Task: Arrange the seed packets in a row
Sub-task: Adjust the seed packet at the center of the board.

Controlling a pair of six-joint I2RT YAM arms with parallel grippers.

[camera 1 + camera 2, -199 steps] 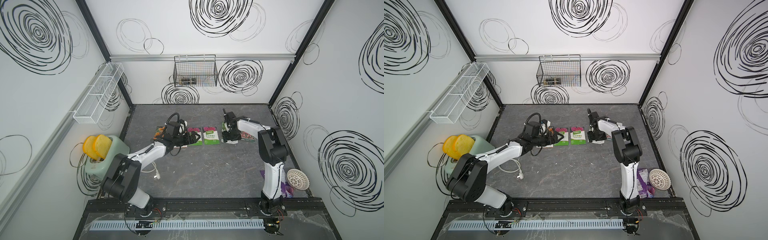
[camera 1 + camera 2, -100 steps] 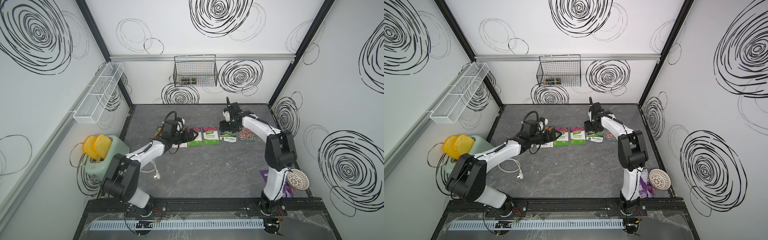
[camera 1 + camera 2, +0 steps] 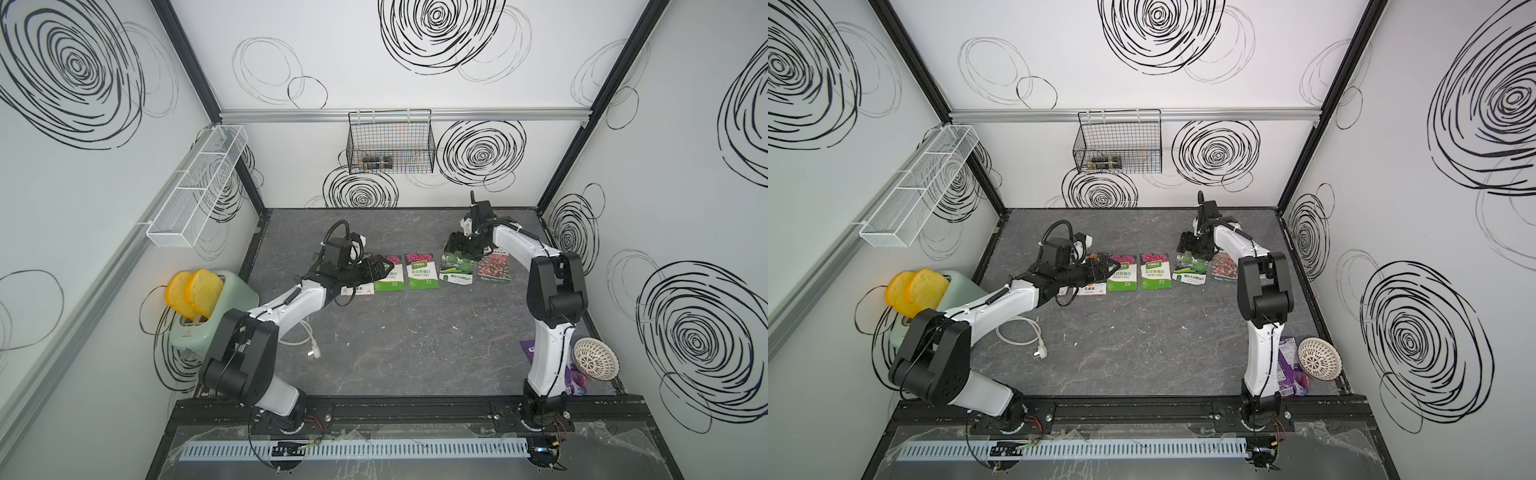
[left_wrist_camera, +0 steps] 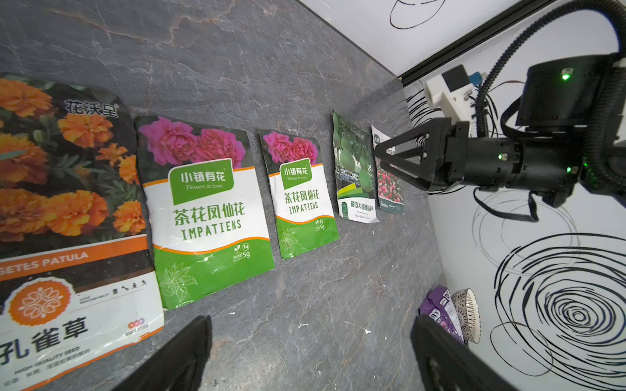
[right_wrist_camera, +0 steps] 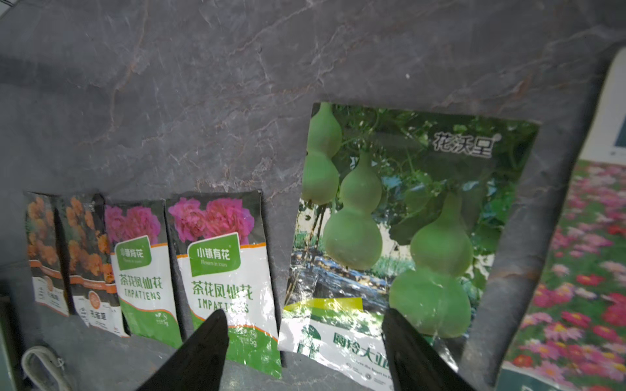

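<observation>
Seed packets lie side by side across the grey table. From the left, the right wrist view shows two orange-flower packets [image 5: 44, 250] [image 5: 89, 257], two green-white ones [image 5: 142, 270] [image 5: 227, 270], the green-fruit packet [image 5: 406, 220] and the red-pink flower-field packet [image 5: 582, 270]. In a top view the green-white pair [image 3: 390, 279] [image 3: 422, 272], green-fruit [image 3: 457, 268] and flower-field [image 3: 494, 269] show. My left gripper [image 3: 380, 266] [image 4: 311, 325] hovers open over the orange and first green-white packets, hiding part of them. My right gripper [image 3: 457, 245] [image 5: 305, 313] stands open above the green-fruit packet's far end, holding nothing.
A green toaster [image 3: 208, 303] with yellow slices stands at the left edge, its white cord and plug [image 3: 307, 345] on the table. A purple pouch [image 3: 530, 349] and a white perforated bowl [image 3: 595, 359] lie front right. A black wire basket [image 3: 390, 145] hangs on the back wall.
My right gripper has drawn back from the green-fruit packet toward the rear, and its arm has stretched out. The left gripper has barely moved.
</observation>
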